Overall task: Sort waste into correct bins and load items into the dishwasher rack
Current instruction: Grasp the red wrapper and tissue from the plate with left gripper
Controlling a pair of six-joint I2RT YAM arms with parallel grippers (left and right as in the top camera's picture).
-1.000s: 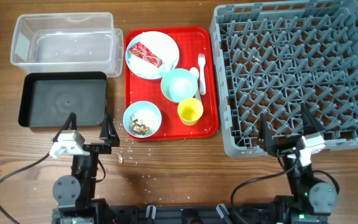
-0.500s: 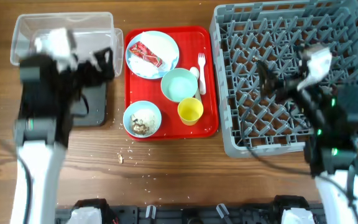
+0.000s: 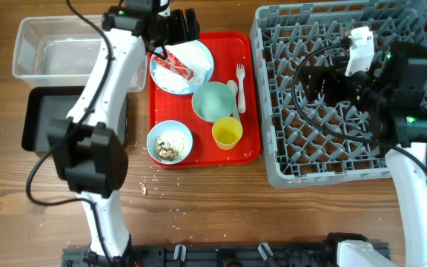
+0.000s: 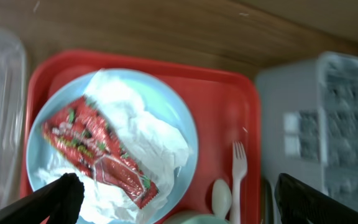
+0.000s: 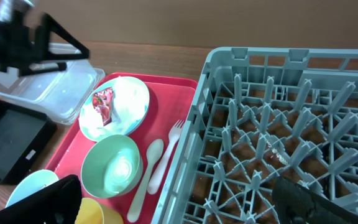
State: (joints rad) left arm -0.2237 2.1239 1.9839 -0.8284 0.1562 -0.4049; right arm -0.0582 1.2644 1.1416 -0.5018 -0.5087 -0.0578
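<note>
My left gripper (image 3: 173,30) is open above the pale blue plate (image 3: 199,53), which holds the red wrapper (image 4: 98,152) on the white napkin (image 4: 151,134). My right gripper (image 3: 321,81) is open and empty over the grey dishwasher rack (image 3: 347,148). An empty mint bowl (image 3: 215,101), a bowl with food scraps (image 3: 170,142), the yellow cup (image 3: 227,133), the fork (image 3: 240,74) and the spoon (image 5: 146,174) lie on the red tray. The clear tub (image 3: 50,52) and the black tray (image 3: 39,119) are at the left.
The flat red tray (image 3: 250,111) lies between the bins and the rack. Rice-like crumbs (image 3: 145,189) are scattered on the wooden table in front of it. The left arm (image 3: 106,81) reaches across the black tray and the tub.
Both arms have moved away from the table's front edge. The left gripper has moved back over the plate. The right gripper has moved over the rack.
</note>
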